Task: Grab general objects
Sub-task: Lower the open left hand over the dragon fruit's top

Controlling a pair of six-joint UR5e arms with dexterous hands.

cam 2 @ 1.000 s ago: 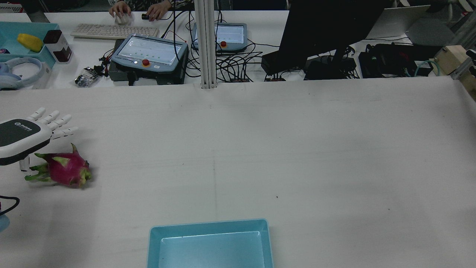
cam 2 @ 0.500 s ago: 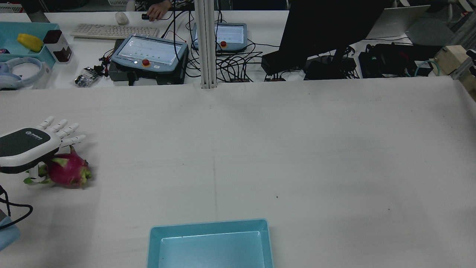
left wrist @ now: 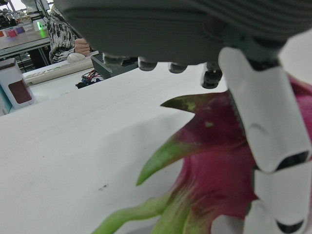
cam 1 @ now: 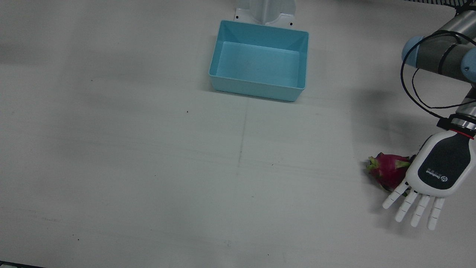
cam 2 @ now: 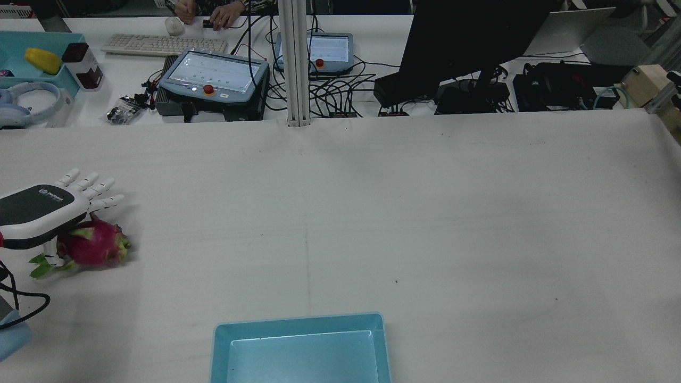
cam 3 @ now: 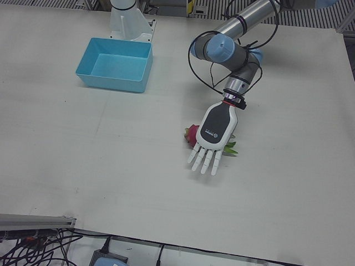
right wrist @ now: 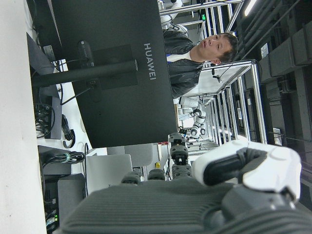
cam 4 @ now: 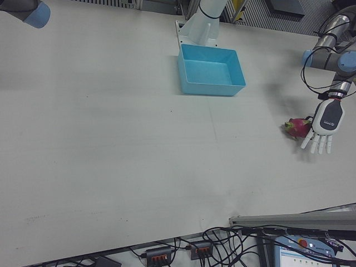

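The left robot hand (cam 1: 433, 175) hovers palm-down over the dragon fruit (cam 1: 386, 173) at the right edge of the front view, fingers (cam 1: 405, 204) spread and straight, holding nothing; its thumb lies against the fruit's side in the left hand view. The right robot hand (right wrist: 204, 204) shows only in its own camera, gripping nothing, though how far its fingers close I cannot tell. This looks like the pre-grasp step: next, curl the fingers around the fruit. The blue bin (cam 1: 260, 61) sits well apart, top centre. Nothing blocks the bare desk (cam 1: 148, 167).
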